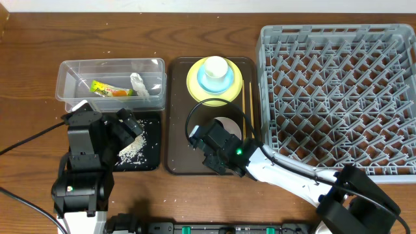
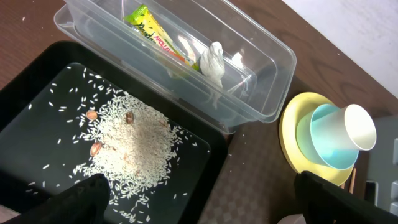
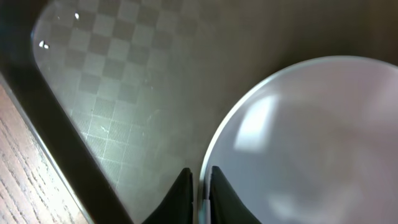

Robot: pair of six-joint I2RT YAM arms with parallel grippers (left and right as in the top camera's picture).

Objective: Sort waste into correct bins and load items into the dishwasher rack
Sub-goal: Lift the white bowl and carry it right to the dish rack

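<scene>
Two arms show in the overhead view. The left gripper point(image 1: 130, 128) hangs over the shallow black tray point(image 1: 151, 156), where loose rice point(image 1: 133, 151) lies in a pile. Behind it, the clear tub point(image 1: 71, 81) holds the snack wrapper point(image 1: 110, 89) and the crumpled tissue point(image 1: 138, 84). The right gripper point(image 1: 205, 135) is low over the dark brown serving tray point(image 1: 179, 117), at the left edge of the white bowl point(image 1: 227, 123). Farther back on that tray sits the yellow plate point(image 1: 194, 84), carrying the light blue bowl point(image 1: 214, 81) and the white cup point(image 1: 215, 67). The chopsticks point(image 1: 246, 107) lie along its right side. The grey rack point(image 1: 338, 97) stands to the right.

From the left wrist, the fingers point(image 2: 87, 196) are spread wide above the rice, holding and touching nothing.

From the right wrist, the fingers point(image 3: 183, 196) are nearly together, pinching the white bowl's rim in the thin gap between them.
</scene>
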